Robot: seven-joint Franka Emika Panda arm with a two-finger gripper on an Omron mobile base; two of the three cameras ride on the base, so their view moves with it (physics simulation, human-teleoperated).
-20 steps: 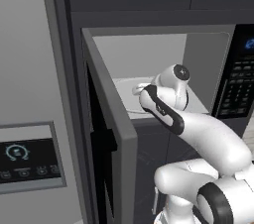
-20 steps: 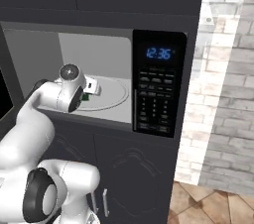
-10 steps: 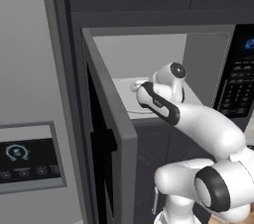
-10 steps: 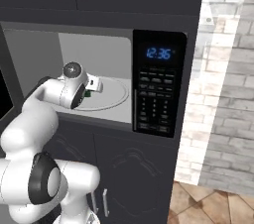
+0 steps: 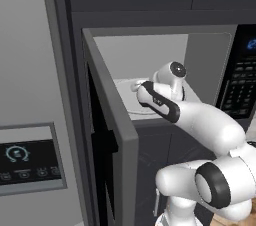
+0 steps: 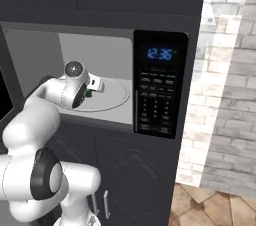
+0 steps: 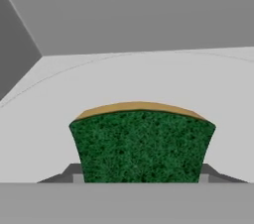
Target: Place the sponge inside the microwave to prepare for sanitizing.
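1. Biggest thing on show: the dark cabinet wall (image 6: 125, 0), with handled doors below and up top, and a pale brick wall (image 6: 225, 70) off at 3 o'clock in the right base view.
2. Next, the tall grey appliance (image 5: 30, 95) at 9 o'clock in the left base view, carrying a small dark control panel (image 5: 27, 160) with pale icons too small to read.
3. The microwave (image 6: 112, 112) sits built into the cabinets, its grey-framed door (image 5: 112, 135) swung wide open towards the camera in the left base view.
4. The white arm (image 5: 200, 120) reaches up from the base and into the pale grey cavity.
5. The black keypad panel (image 6: 159, 90) is at 3 o'clock of the cavity; blue digits read "12:36", while the key labels underneath are too small to make out.
6. The round turntable (image 6: 112, 95) lies flat on the cavity floor.
7. The hand (image 6: 89, 90) is inside the cavity, over the turntable's left part, its fingers clamped on the sponge.
8. The sponge (image 7: 141, 143) sits between the fingertips, green face to the hand camera, yellow layer along the far edge, over the turntable; whether it touches the plate I can't tell.
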